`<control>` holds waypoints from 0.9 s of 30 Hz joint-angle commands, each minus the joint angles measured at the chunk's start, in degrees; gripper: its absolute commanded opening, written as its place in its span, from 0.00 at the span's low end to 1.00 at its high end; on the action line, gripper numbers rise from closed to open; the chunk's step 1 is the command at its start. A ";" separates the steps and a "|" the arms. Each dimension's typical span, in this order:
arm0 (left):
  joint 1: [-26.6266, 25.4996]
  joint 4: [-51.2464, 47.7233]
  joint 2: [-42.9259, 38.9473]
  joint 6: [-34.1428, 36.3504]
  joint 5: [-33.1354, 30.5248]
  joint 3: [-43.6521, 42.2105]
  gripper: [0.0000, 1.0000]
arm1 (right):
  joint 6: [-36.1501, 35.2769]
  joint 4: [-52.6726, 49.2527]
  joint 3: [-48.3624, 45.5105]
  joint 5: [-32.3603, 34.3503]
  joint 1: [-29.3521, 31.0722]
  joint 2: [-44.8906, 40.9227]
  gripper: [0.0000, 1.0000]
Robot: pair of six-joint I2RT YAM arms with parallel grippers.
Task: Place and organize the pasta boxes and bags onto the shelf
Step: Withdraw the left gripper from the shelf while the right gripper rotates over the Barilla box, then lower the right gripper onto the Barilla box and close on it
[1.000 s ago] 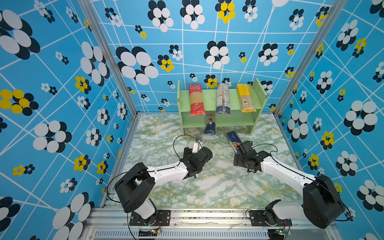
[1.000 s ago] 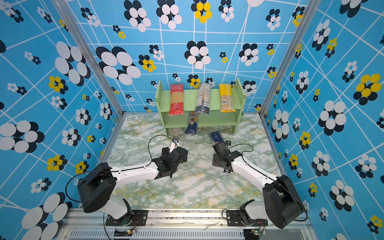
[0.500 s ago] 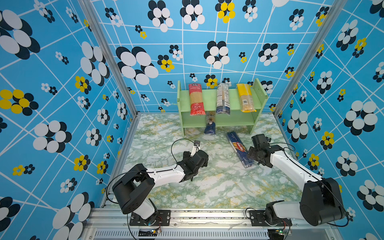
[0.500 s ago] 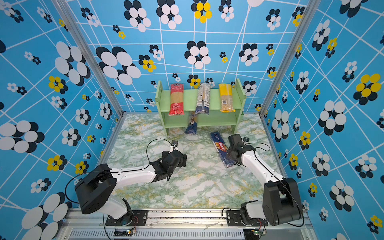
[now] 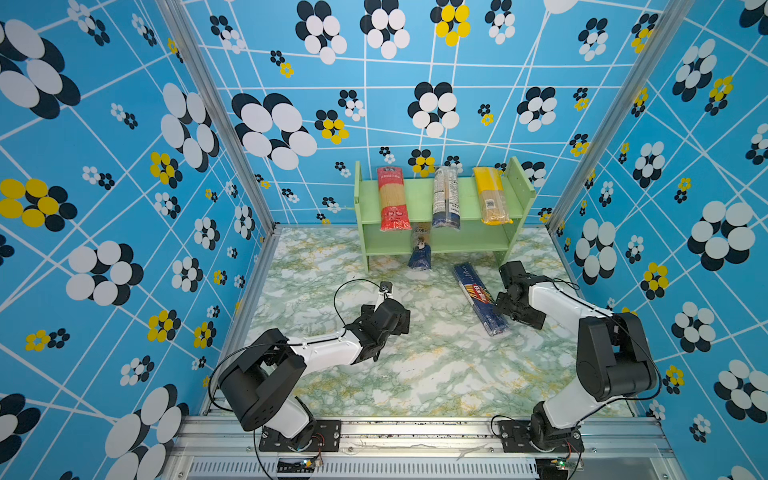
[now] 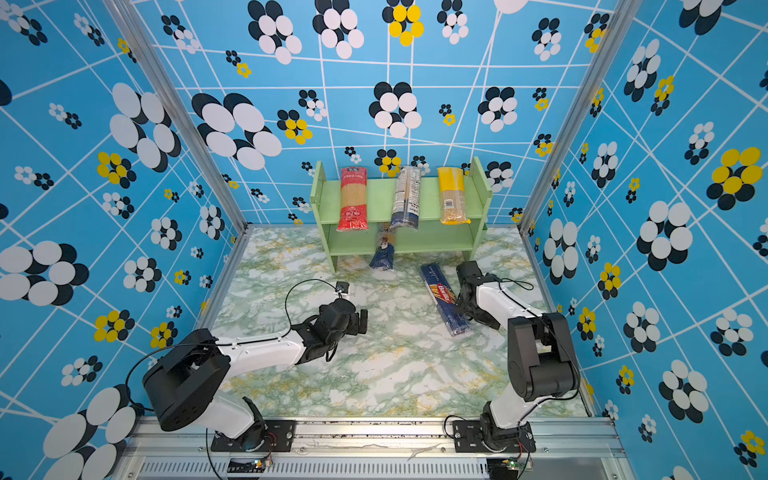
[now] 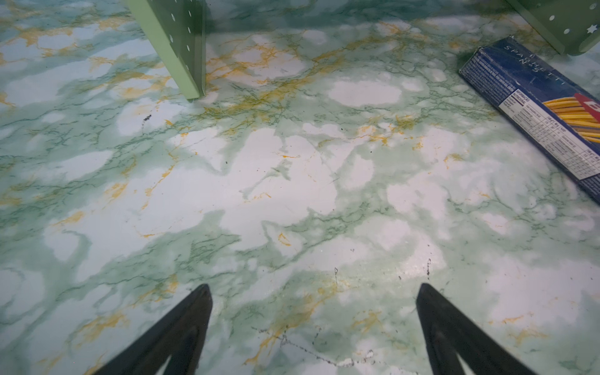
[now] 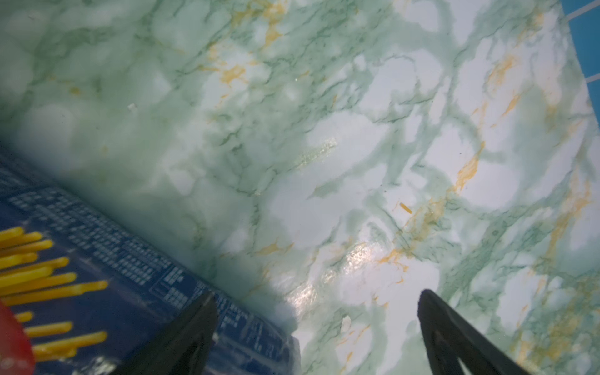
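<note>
Three packs were seen lying across the top board of the shelf: the red-ended bag toward its left, the clear bag in the middle and the yellow-topped bag toward its right. The blue-ended bag was lodged on the lower board, its blue end poking out past the front edge and tipped down toward the desk. Only the dark blue box lay off the shelf, flat on the desk near the shelf's right foot.

The step in hand was judged to be the pick-up of that box. The right gripper was held released at the box's long edge, with one finger over the edge and the other over bare desk. Whether that finger touched the cardboard could not be told from the blurred wrist view. The left gripper was likewise spread wide, with nothing between its fingers, over bare desk well apart from the box.

For the next move, the right gripper would need to be shifted sideways until the box's narrow width sat between the jaws, then lowered and closed. The free stretch of the lower board to the right of the blue-ended bag was judged the likeliest place for the box. That bag might also need to be pushed further in.
</note>
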 commanded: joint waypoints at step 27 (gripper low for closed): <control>2.45 1.81 -0.51 -1.18 4.80 -0.17 0.99 | -8.98 19.43 -16.43 -20.79 9.67 -22.36 0.99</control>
